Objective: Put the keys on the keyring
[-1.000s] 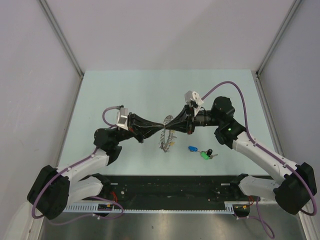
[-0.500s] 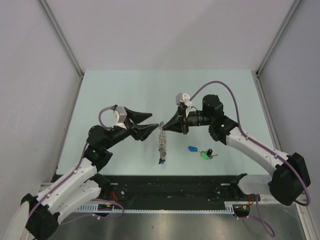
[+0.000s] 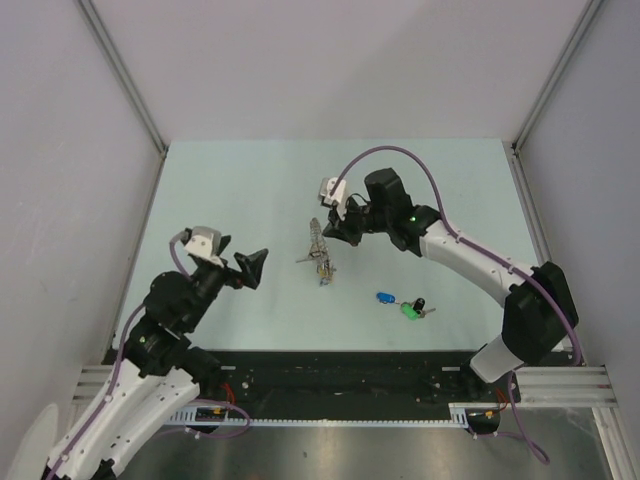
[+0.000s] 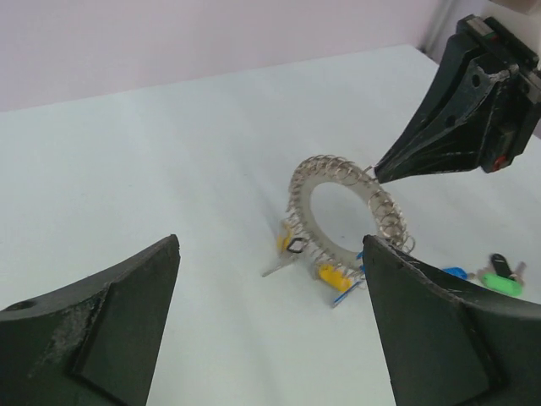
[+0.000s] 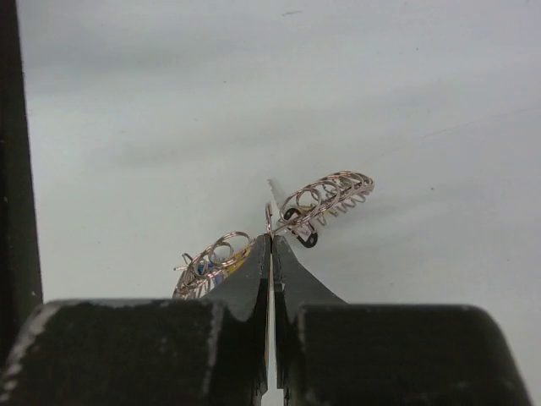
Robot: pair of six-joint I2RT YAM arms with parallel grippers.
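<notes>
one keyring [image 4: 325, 169] held in the air, three loose keys [image 3: 410, 310] lying nearby.

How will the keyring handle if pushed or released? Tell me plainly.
Likely stiff: the keyring holds its round shape though the right end effector pinches only its rim. It would probably drop to the table if released, since it hangs in the air. Its attached keys may dangle and snag.

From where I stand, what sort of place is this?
Probably a lab test bench for robots: a pale table boxed in by plain panels, a left arm and a right arm bolted at its near edge, and a keyring with loose keys as practice pieces.
</notes>
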